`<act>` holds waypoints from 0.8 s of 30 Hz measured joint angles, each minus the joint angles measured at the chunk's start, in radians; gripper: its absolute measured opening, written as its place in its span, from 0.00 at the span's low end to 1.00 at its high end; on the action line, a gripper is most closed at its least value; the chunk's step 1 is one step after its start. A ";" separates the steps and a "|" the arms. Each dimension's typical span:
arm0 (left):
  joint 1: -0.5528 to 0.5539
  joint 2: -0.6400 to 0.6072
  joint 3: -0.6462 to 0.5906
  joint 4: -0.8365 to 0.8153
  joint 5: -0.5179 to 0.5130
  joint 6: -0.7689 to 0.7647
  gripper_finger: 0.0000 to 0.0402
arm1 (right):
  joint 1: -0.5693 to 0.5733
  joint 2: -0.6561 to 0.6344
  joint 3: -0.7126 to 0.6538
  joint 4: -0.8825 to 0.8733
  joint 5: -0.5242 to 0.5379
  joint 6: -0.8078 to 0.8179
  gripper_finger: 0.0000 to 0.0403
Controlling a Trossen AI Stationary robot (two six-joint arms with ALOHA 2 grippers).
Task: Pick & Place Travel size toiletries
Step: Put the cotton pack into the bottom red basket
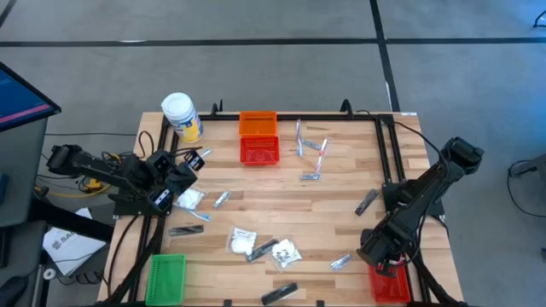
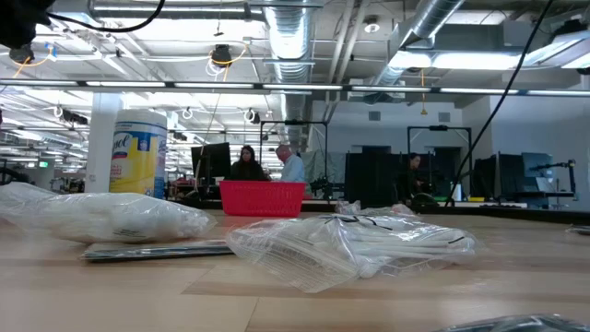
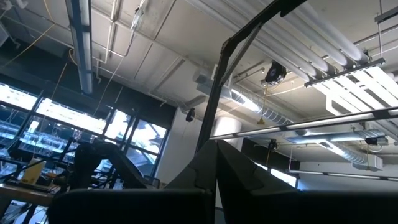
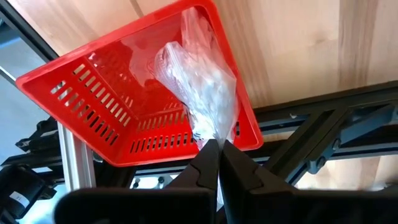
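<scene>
Risk here: right pincer (image 4: 217, 149) is pinching a clear packet (image 4: 202, 87) over the red basket (image 4: 81, 112); film may cling on release. Left pincer (image 1: 183, 166), pressed together, waits at the table (image 1: 341, 222) edge.

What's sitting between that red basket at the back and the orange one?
Nothing: in the high view the red basket directly touches the orange basket, no gap.

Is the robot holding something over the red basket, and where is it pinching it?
Yes. The right gripper holds a clear plastic packet over the red basket, its fingers pinching one end. The left gripper holds nothing visible.
</scene>
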 joint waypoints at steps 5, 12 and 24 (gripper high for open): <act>0.000 0.000 0.000 0.000 0.000 0.000 0.00 | 0.000 0.000 0.000 -0.001 0.000 0.002 0.00; 0.000 0.000 0.000 0.000 0.000 0.000 0.00 | 0.000 0.000 0.000 -0.003 0.028 0.044 0.01; 0.000 0.000 0.000 0.000 0.000 0.000 0.00 | 0.002 0.000 0.000 -0.006 0.078 0.082 0.20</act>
